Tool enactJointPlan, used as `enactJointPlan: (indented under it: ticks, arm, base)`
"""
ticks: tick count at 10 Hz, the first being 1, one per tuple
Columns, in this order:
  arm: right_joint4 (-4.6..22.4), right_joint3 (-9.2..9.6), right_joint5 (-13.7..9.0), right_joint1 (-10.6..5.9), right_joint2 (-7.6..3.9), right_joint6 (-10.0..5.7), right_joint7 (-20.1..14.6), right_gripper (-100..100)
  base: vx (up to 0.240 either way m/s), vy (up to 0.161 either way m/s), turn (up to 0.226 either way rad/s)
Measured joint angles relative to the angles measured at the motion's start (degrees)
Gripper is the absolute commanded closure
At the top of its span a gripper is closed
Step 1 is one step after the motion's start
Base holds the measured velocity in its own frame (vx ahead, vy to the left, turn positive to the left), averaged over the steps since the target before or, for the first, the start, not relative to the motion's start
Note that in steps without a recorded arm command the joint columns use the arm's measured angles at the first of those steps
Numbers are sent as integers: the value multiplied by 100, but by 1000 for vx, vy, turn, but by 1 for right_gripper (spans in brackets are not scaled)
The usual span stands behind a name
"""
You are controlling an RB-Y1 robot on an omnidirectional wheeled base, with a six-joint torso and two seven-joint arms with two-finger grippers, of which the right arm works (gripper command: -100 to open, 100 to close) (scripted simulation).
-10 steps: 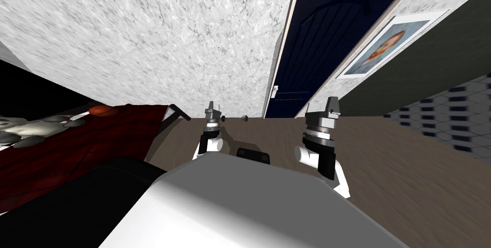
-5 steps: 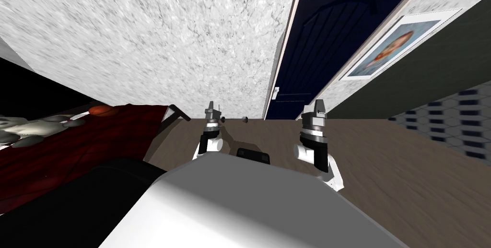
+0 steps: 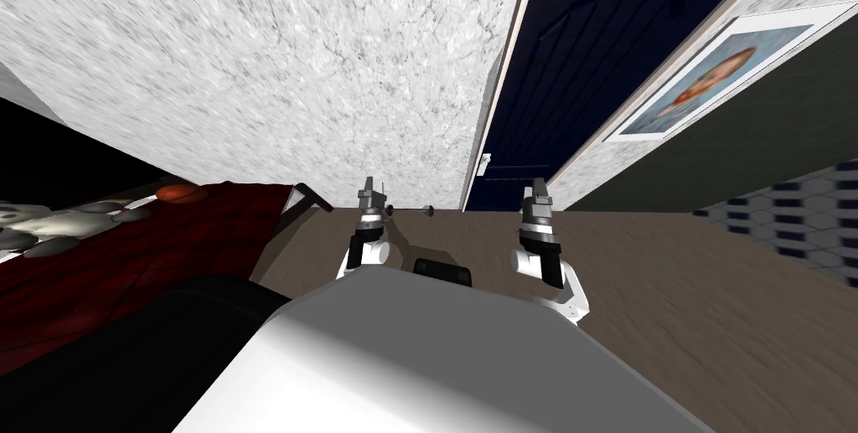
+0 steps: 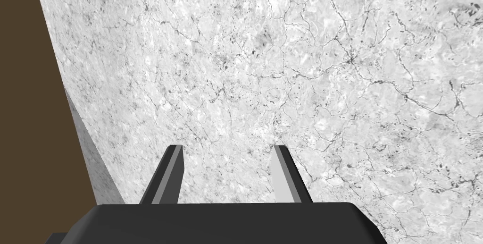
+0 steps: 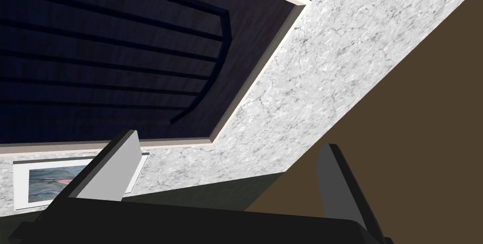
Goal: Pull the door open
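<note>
The marbled grey-white wall [image 3: 276, 68] spans the front. Right of it the dark navy door [image 3: 578, 85] stands upright in a pale frame, apparently shut, its grooved arched panel running along its height. A dark red bed [image 3: 126, 252] lies to the left. The right gripper [image 3: 536, 192], forearm raised, points toward the door, fingers spread wide, empty and touching nothing. The left gripper [image 3: 369, 193] faces the wall, fingers likewise parted. A small pale handle [image 3: 482, 162] sits at the door's left edge
</note>
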Motion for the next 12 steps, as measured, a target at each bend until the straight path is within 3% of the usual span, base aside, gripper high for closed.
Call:
enactJointPlan:
  ticks: [5,9,12]
  arm:
    - [928,-64,182,-400,-248,-162,583,-100]
    - [1420,-104,269,-584,-393,-206,876,-100]
    - [1930,-137,370,-816,-517,-288,1184,-100]
  base:
    - [95,-13,32]
    - [55,-5,17]
    - [89,-7,36]
